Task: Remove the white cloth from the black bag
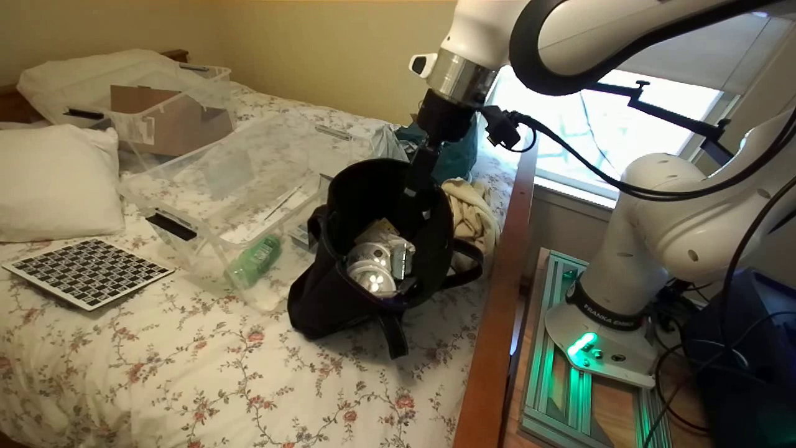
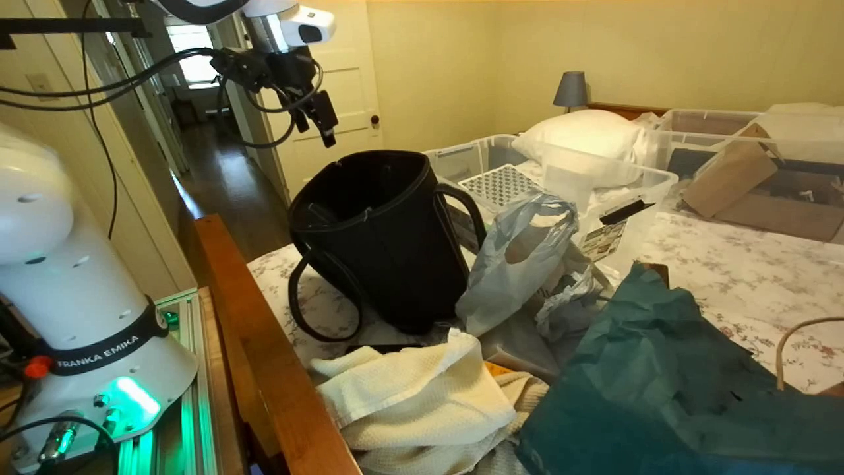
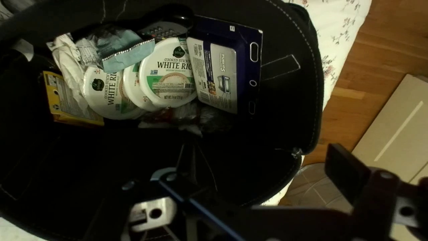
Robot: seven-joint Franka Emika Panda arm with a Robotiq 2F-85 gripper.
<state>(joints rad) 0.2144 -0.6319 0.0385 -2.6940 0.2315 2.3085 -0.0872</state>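
Note:
The black bag (image 1: 348, 298) stands tilted on the bed, its wide mouth open; it also shows in an exterior view (image 2: 395, 264) and the wrist view (image 3: 284, 83). Inside are white rice tubs (image 3: 167, 73), a dark blue box (image 3: 245, 77), a yellow box (image 3: 55, 100), a silvery wrapper (image 3: 123, 53) and a crumpled white piece (image 3: 68, 57), cloth or paper, I cannot tell. A cream-white cloth (image 2: 422, 396) lies bunched beside the bag, outside it; it also shows in an exterior view (image 1: 469, 211). My gripper (image 3: 252, 165) is open and empty above the bag's rim (image 2: 315, 135).
A wooden bed rail (image 2: 277, 369) runs between the robot base and the bag. A grey plastic bag (image 2: 514, 264) and a teal bag (image 2: 659, 369) are near the bag. A clear bin (image 1: 205, 193) with a green bottle (image 1: 258, 258) and a checkered board (image 1: 90, 270) lie farther off.

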